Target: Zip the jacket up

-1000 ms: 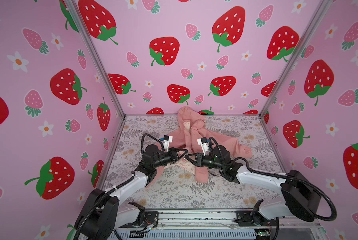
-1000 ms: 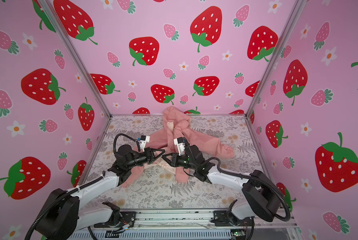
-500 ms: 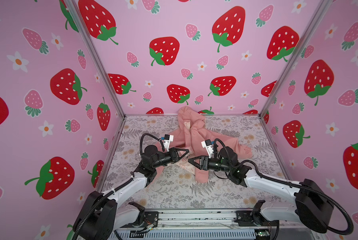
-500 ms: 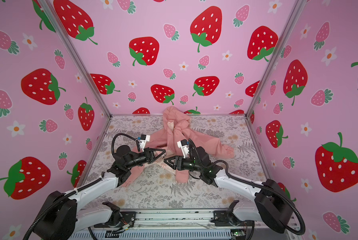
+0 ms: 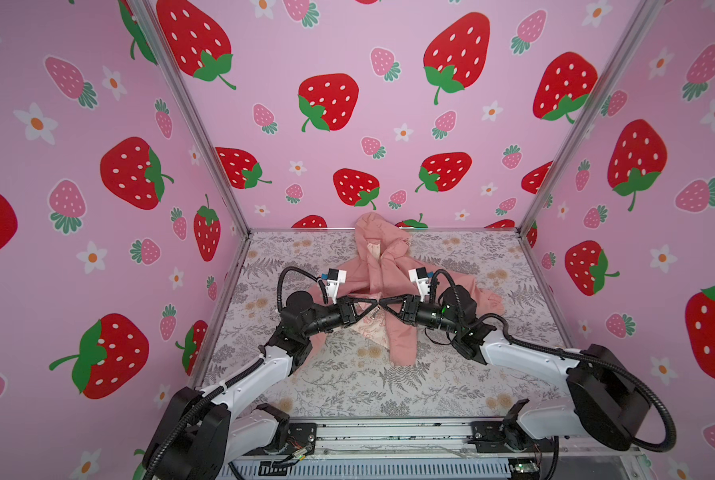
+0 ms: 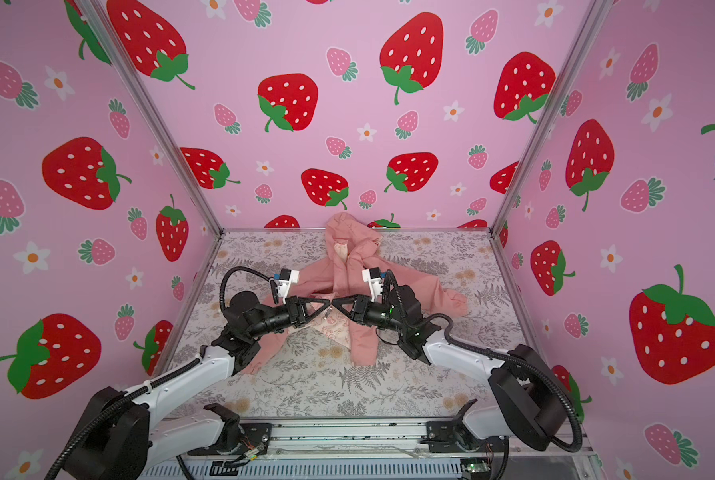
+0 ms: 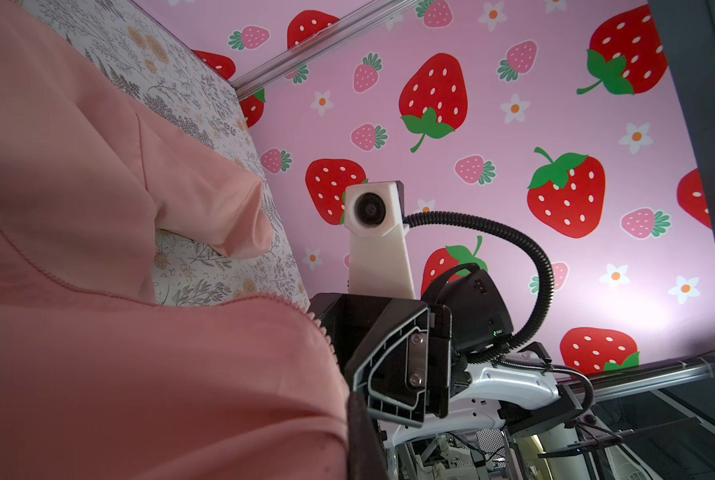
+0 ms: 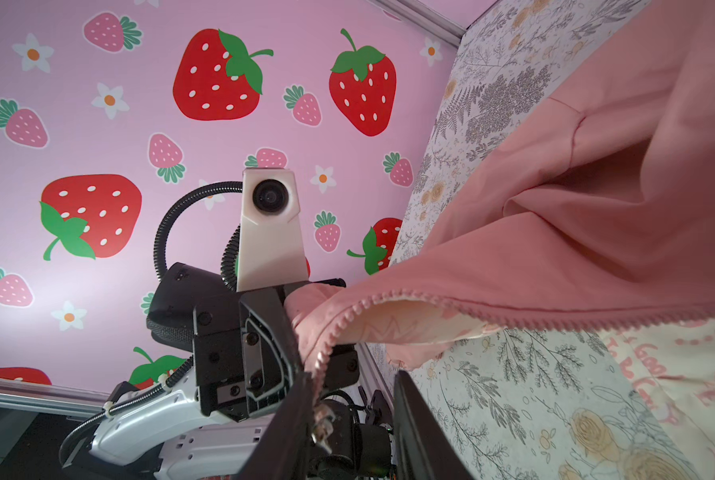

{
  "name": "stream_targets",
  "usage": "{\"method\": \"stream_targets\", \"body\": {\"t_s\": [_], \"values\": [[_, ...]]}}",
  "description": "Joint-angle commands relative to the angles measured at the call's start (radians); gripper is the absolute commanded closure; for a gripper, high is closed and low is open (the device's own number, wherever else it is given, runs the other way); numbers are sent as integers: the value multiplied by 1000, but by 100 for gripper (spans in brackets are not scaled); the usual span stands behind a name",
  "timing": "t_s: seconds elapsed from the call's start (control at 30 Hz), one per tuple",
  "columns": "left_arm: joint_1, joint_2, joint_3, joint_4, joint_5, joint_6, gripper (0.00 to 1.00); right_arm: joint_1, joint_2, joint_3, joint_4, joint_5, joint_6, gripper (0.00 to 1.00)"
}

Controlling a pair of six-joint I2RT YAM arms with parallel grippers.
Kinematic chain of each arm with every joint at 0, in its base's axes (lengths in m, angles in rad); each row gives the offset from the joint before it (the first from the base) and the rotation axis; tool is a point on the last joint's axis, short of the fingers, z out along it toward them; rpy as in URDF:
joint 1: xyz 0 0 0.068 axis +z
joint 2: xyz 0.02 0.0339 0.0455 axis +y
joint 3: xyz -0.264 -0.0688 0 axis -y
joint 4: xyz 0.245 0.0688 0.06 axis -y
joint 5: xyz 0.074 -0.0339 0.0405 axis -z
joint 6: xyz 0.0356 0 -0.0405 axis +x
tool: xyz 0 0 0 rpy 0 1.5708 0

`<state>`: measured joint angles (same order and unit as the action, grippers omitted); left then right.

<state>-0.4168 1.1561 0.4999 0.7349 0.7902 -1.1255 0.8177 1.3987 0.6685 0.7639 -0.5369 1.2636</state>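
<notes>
Evidently the pink lettering (image 8: 648, 359) inside the jacket (image 8: 597, 216) cannot be read

On the cream lining (image 8: 675, 365) of the jacket (image 8: 597, 232) we see pink lettering, but we cannot read it.

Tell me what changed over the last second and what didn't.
The right gripper backed off toward the near side with jaws spread, then came back up nearly tip to tip with the left gripper, jaws narrower but apart astride the zipper edge. The left gripper stayed shut on the jacket, which lies as before.
</notes>
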Motion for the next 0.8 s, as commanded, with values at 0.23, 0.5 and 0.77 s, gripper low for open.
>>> {"method": "stream_targets", "body": {"t_s": [0.23,0.5,0.77], "values": [[-1,-12,-8,50,38,3,100,1,22,28,130,-20,77,63],[-2,-16,-9,53,41,0,100,4,78,89,129,-41,75,69],[-2,-34,-3,9,35,10,87,6,77,89,89,-27,60,95]]}}
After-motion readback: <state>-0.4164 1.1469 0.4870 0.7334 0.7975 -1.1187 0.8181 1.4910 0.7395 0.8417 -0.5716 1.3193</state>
